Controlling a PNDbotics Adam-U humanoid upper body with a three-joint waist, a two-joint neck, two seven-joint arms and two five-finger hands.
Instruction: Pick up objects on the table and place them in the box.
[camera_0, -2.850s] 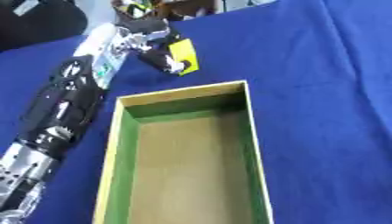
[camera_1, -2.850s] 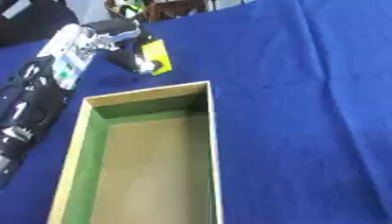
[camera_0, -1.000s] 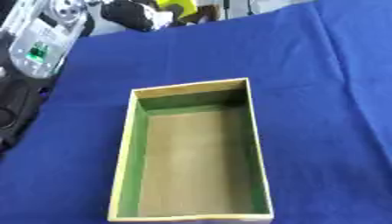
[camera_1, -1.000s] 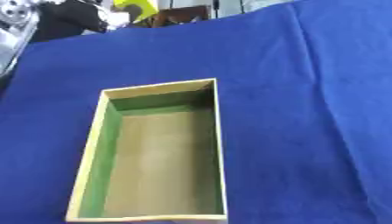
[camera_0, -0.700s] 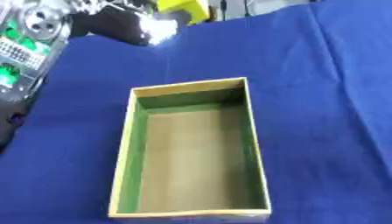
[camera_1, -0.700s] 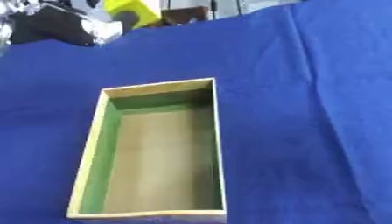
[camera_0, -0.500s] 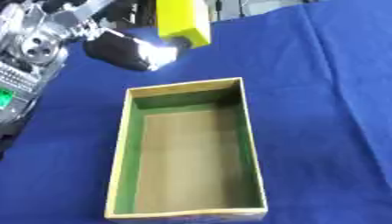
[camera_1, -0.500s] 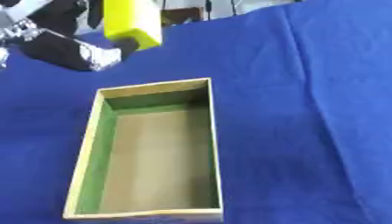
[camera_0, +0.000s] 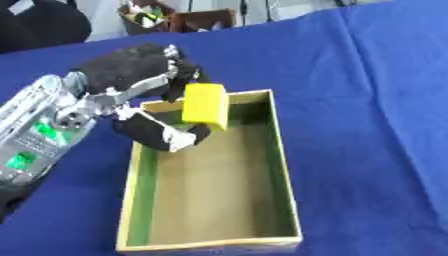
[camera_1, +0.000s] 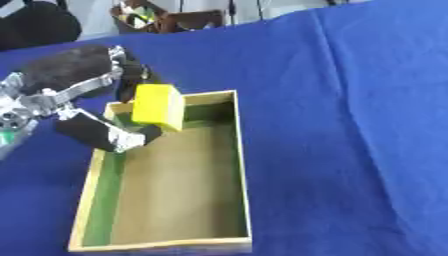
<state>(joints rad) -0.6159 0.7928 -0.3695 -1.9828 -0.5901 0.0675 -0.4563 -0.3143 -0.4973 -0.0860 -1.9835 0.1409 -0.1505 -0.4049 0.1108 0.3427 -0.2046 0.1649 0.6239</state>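
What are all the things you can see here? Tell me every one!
yellow block: one, yellow, held over the far left end of the box.
box: one, tan rim and floor with green inner walls, in the middle of the table, nothing lying inside it.
tablecloth: one, blue, covering the whole table.
dark bins: two, brown, beyond the table's far edge, with small things inside too unclear to name.
left hand: one, black and silver, coming in from the left, fingers and thumb curled round the yellow block.
right hand: not in view.
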